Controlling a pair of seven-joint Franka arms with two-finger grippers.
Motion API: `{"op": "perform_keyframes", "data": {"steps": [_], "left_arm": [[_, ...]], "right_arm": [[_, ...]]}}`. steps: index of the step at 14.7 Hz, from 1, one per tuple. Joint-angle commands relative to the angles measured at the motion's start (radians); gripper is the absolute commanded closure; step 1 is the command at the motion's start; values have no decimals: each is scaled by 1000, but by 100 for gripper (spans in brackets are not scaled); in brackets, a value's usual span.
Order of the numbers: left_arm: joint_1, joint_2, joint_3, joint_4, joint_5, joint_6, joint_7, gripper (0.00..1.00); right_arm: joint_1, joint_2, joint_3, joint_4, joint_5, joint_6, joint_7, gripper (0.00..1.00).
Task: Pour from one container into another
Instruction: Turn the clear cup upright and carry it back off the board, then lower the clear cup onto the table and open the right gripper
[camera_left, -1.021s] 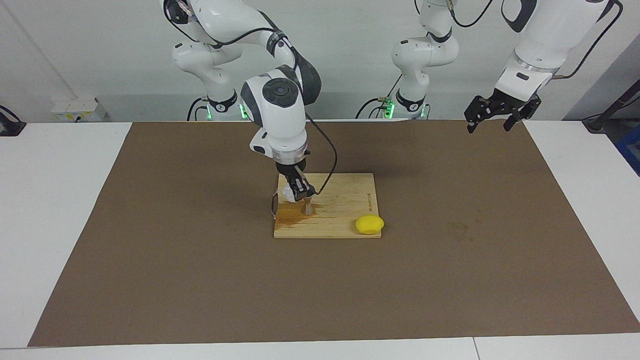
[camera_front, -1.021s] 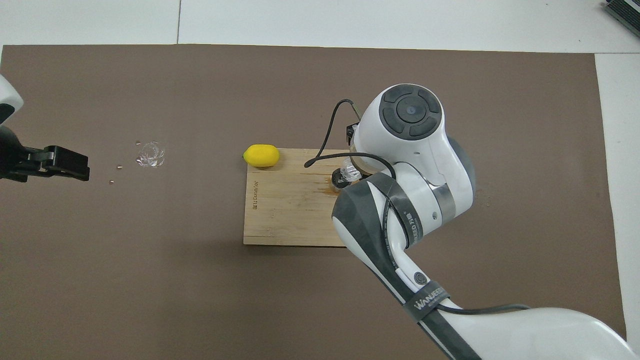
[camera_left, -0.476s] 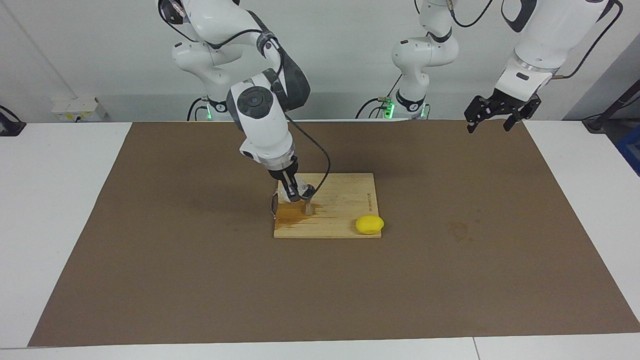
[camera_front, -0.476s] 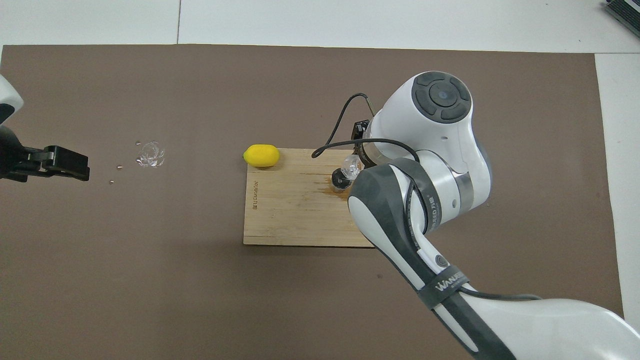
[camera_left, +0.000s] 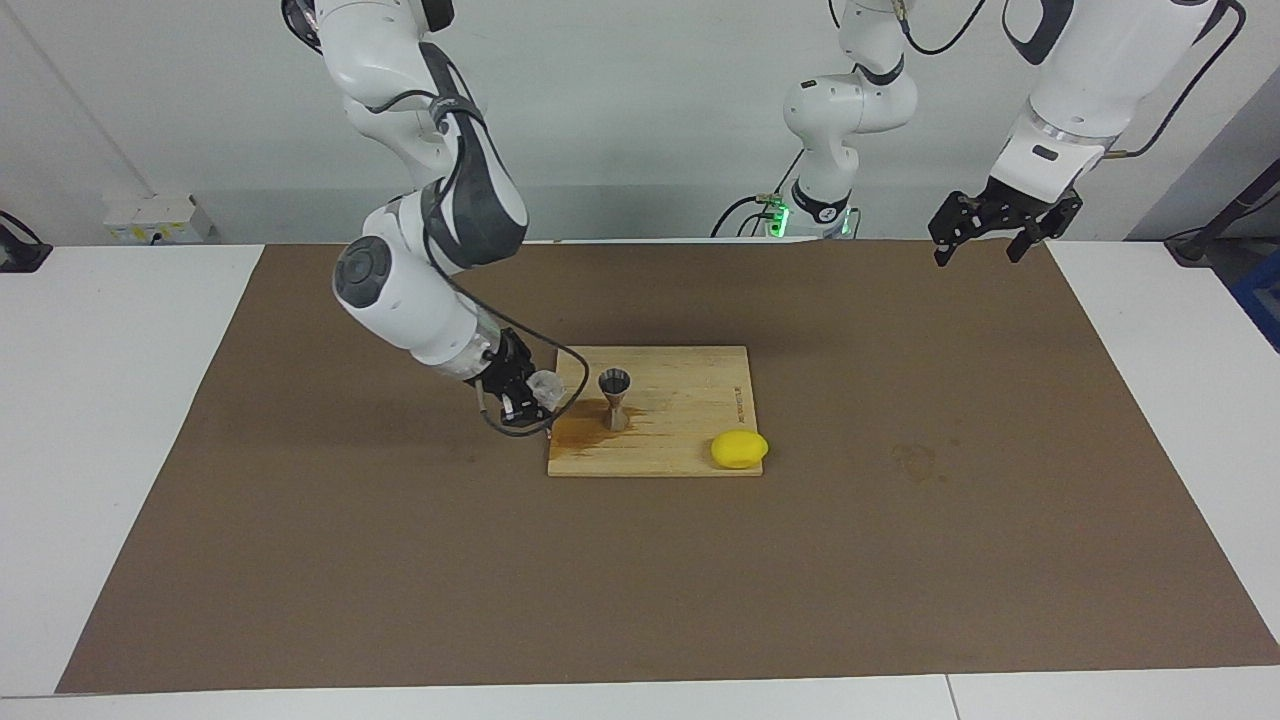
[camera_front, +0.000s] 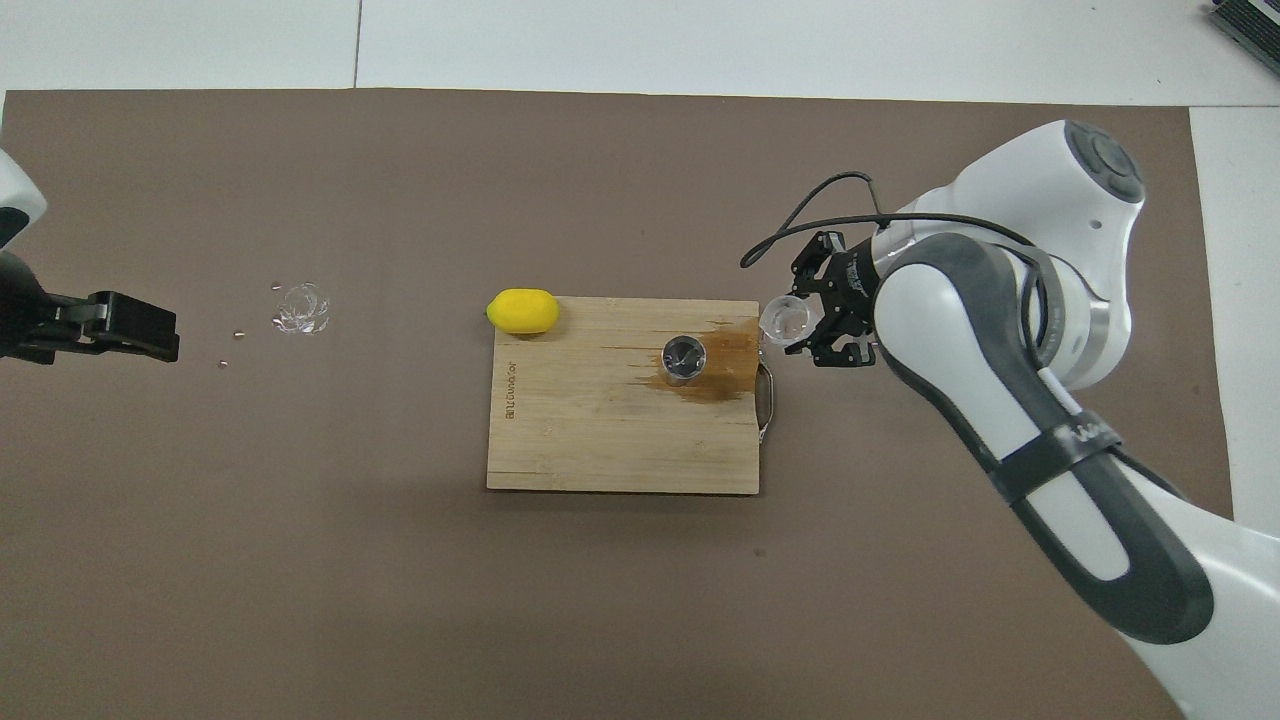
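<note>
The right gripper (camera_left: 524, 397) is closed on the clear textured cup (camera_left: 545, 386), its fingers (camera_front: 822, 322) clamped against the cup wall. The cup hangs in the air, tilted, over the edge of the wooden cutting board (camera_left: 690, 440) at the right arm's end. In the overhead view the cup (camera_front: 785, 318) shows its round mouth just outside the board's metal handle (camera_front: 766, 394).

The steel jigger (camera_left: 614, 396) stands upright on the cutting board, near the board's end toward the right arm. It is apart from the cup. A brown wet stain (camera_front: 722, 360) spreads on the board around the jigger's base and toward the handle.

A yellow lemon (camera_left: 739, 449) rests at the board's corner toward the left arm's end, farther from the robots than the jigger.

The left gripper (camera_left: 988, 240) waits in the air over the brown mat (camera_left: 900, 560) on the counter at the left arm's end, its fingers spread wide and holding nothing. A small clear puddle (camera_front: 300, 307) lies on the mat near it.
</note>
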Motion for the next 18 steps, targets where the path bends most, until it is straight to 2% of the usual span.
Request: {"op": "perform_keyframes", "data": {"steps": [1, 7, 14, 18], "left_arm": [[17, -19, -14, -10, 15, -15, 7, 0], [17, -19, -14, -10, 15, -15, 7, 0], [17, -19, -14, -10, 15, -15, 7, 0], [17, -19, -14, -10, 15, -15, 7, 0]], "right_arm": [[-98, -68, 12, -134, 113, -1, -130, 100], [-269, -78, 12, -238, 207, -24, -352, 100], [-442, 5, 13, -241, 223, -103, -585, 100], [-503, 40, 12, -225, 229, -125, -653, 100]]}}
